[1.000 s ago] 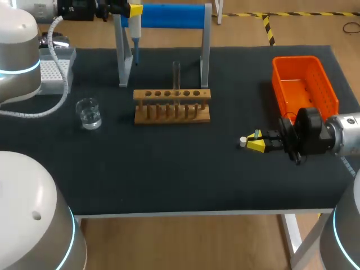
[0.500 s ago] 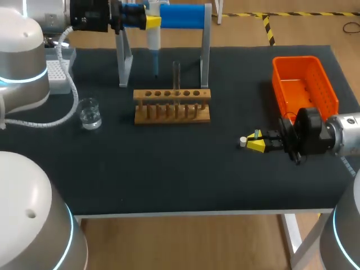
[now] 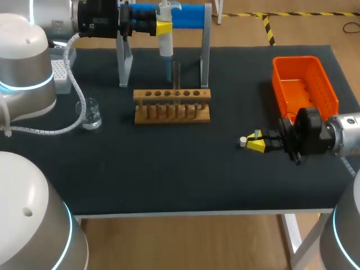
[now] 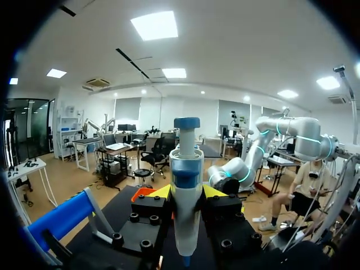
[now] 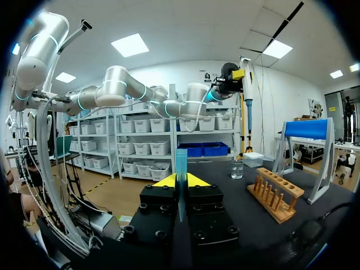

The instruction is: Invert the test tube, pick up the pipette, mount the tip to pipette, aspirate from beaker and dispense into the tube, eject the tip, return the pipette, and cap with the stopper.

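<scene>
My left gripper (image 3: 163, 27) is shut on the white and blue pipette (image 3: 165, 42), held upright at the back of the table. Its blue tip (image 3: 167, 70) hangs just left of the glass test tube (image 3: 176, 76), which stands upright in the wooden rack (image 3: 172, 106). In the left wrist view the pipette (image 4: 186, 191) sits between the yellow fingertips (image 4: 160, 192). My right gripper (image 3: 256, 143) lies low over the table right of the rack, shut on the stopper (image 5: 180, 163), a thin teal piece with a white end (image 3: 243, 142). The water beaker (image 3: 90, 114) stands left of the rack.
A blue-topped pipette stand (image 3: 188, 17) rises behind the rack. The white tip box (image 3: 61, 73) sits at the far left, partly behind my left arm. An orange bin (image 3: 305, 84) stands at the right, just behind my right arm.
My left arm has carried the pipette rightward, from over the stand's left post to beside the test tube. The right arm and the stopper have not moved.
</scene>
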Available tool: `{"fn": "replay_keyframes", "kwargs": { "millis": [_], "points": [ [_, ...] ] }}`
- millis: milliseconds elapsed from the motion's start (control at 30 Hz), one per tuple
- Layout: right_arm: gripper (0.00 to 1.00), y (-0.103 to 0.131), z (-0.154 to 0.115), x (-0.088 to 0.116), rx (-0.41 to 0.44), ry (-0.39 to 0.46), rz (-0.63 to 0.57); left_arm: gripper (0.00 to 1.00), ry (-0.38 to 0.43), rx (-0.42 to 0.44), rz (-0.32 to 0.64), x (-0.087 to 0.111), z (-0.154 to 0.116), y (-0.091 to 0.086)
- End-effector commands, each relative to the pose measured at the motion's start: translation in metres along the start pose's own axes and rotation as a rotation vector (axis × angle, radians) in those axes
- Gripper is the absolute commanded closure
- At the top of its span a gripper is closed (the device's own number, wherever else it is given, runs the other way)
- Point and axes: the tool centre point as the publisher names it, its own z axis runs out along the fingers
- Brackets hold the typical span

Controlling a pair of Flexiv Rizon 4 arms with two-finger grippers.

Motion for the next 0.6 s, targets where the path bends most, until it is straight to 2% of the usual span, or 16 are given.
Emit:
{"fn": "replay_keyframes", "kwargs": {
  "millis": [33, 267, 600],
  "points": [
    [1.0, 0.0, 0.0, 0.0, 0.001, -0.001, 0.0, 1.0, 0.001, 0.009, 0.007, 0.015, 0.002, -0.004],
    [1.0, 0.0, 0.0, 0.0, 0.001, -0.001, 0.0, 1.0, 0.042, -0.003, 0.01, 0.036, 0.01, -0.005],
    [1.0, 0.0, 0.0, 0.0, 0.001, -0.001, 0.0, 1.0, 0.07, -0.016, 0.024, 0.051, 0.014, -0.007]
  ]
}}
